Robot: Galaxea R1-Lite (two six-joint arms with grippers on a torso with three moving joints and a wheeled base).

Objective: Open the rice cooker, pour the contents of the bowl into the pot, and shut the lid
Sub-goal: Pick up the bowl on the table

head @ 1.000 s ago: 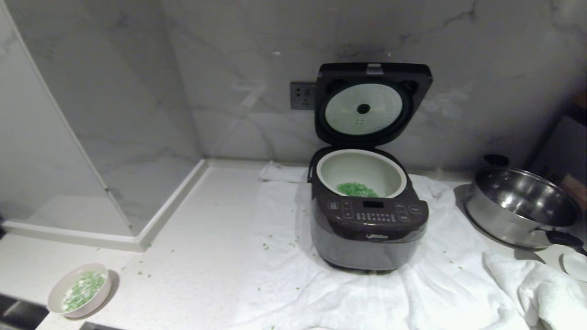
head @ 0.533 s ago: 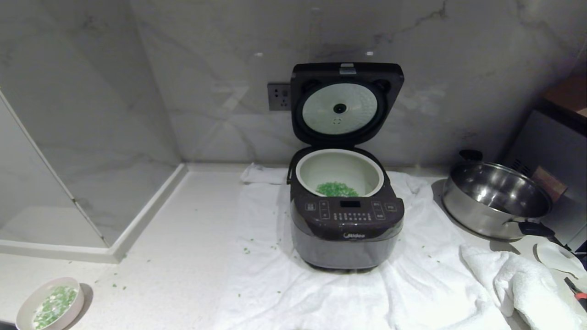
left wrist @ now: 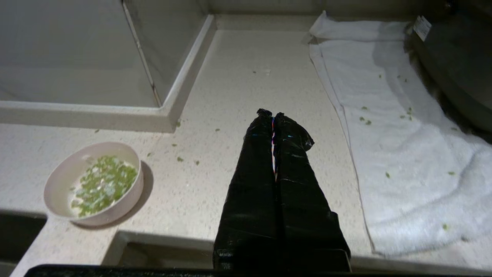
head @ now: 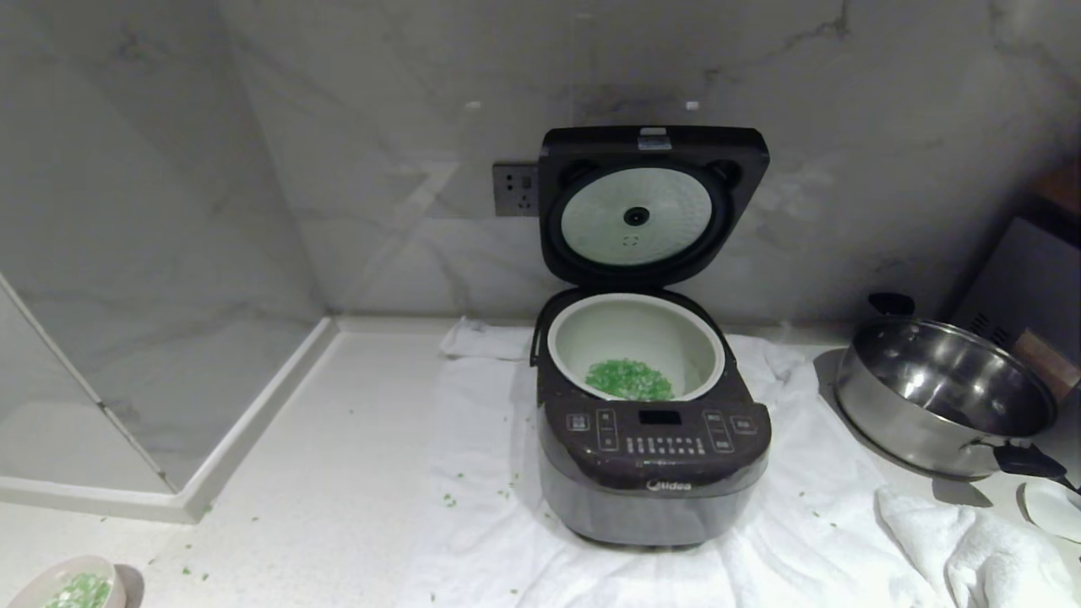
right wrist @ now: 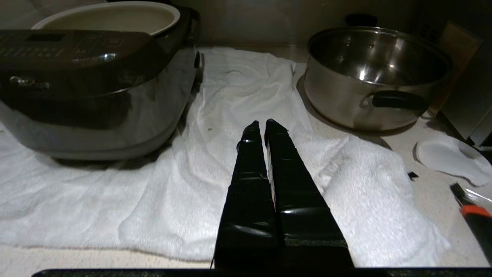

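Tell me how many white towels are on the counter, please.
2. One white towel lies spread under the rice cooker; a bunched towel sits on its right, before the steel pan.

- The head view looks forward and down from above the front edge of the counter (head: 355,439), facing the marble back wall (head: 405,169), with the open rice cooker (head: 654,473) near the middle.
- The left wrist view sits low behind the left gripper (left wrist: 273,115), close over the counter's front edge and facing the back wall; the bowl (left wrist: 94,184) lies at the front left corner.
- The right wrist view sits low behind the right gripper (right wrist: 261,125), close over the white towel (right wrist: 215,165), facing the steel pan (right wrist: 378,77) towards the right edge.
- All three views share the towel and the cooker; only the head and left wrist views show the bowl.
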